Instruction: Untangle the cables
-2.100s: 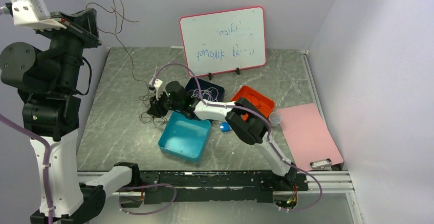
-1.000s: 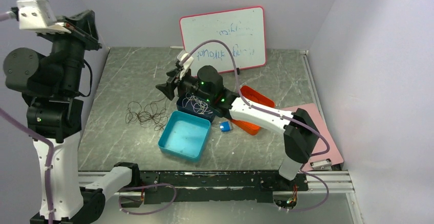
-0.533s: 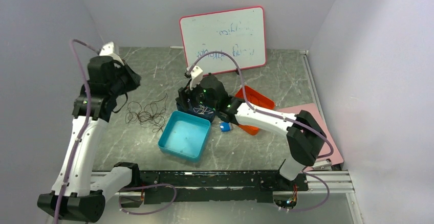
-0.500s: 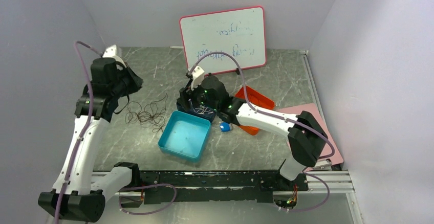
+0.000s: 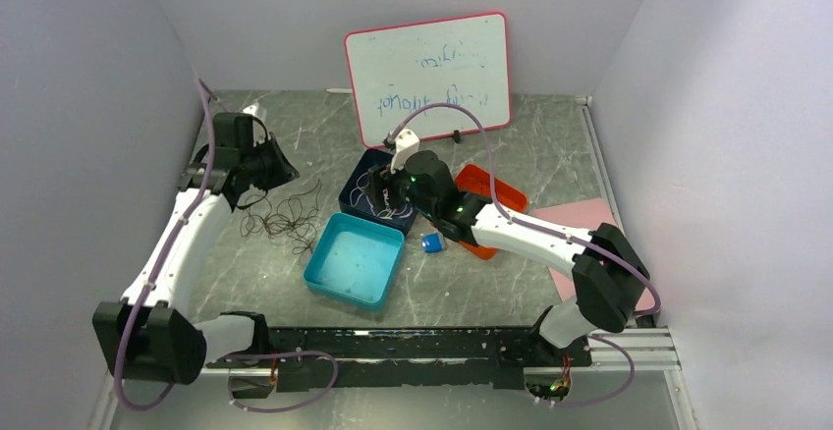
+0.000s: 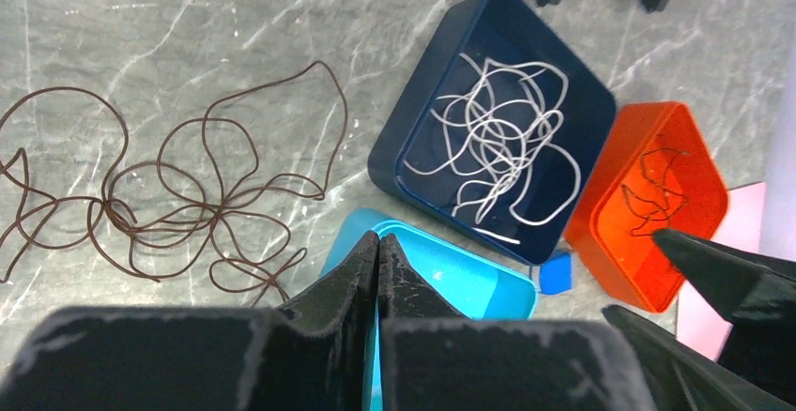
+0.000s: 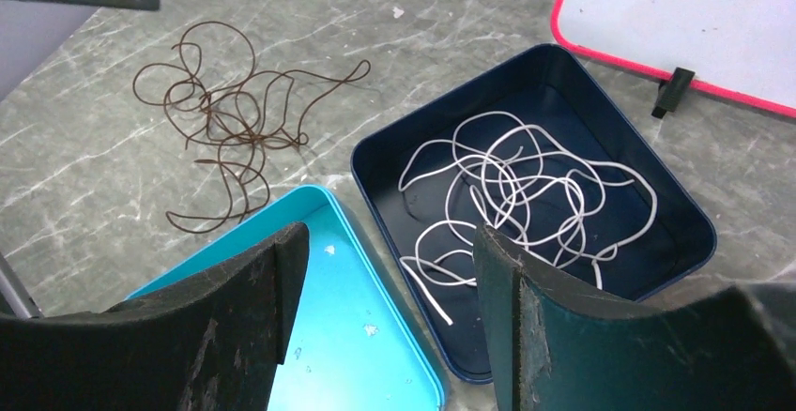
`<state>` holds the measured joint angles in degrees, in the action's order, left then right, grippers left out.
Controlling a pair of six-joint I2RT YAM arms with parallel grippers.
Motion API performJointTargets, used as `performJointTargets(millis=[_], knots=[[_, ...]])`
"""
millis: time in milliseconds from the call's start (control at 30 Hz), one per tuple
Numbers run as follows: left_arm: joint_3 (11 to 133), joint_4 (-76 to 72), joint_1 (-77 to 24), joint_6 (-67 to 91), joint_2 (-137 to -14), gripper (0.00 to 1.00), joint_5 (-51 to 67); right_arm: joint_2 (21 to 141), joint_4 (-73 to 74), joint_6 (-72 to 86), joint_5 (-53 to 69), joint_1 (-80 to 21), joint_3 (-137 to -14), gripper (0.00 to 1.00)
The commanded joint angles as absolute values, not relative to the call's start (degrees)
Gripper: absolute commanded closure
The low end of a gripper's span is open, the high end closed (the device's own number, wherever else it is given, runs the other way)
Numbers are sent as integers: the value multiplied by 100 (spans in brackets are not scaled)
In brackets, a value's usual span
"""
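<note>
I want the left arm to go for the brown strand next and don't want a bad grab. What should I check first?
1. Left claw open for a grasp: not ok, its fingers are pressed together with nothing between them.
2. Brown cable lying free, outside every tray: ok.
3. Brown cable free of knots: cannot tell, its loops cross one another.
4. White cable fully inside the navy tray: ok.
5. Teal tray empty: ok.
6. Right claw open, holding nothing: ok.
</note>
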<state>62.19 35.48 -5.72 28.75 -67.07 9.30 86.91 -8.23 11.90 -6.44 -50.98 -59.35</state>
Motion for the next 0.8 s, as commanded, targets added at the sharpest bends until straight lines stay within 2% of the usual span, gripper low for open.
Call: performJointTargets(millis=[0, 367, 767], knots=[[6141, 3387, -677, 2653, -7049, 93, 844, 8584, -715, 1320, -853, -5047, -5837, 32], [6220, 2922, -1430, 2356, -8110, 71, 5, 8688, -570, 1323, -829, -5041, -5882, 32], [6450, 2993, -1661, 1878, -9022, 63, -881, 8550, -492, 1273, -842, -5028, -5805, 32]])
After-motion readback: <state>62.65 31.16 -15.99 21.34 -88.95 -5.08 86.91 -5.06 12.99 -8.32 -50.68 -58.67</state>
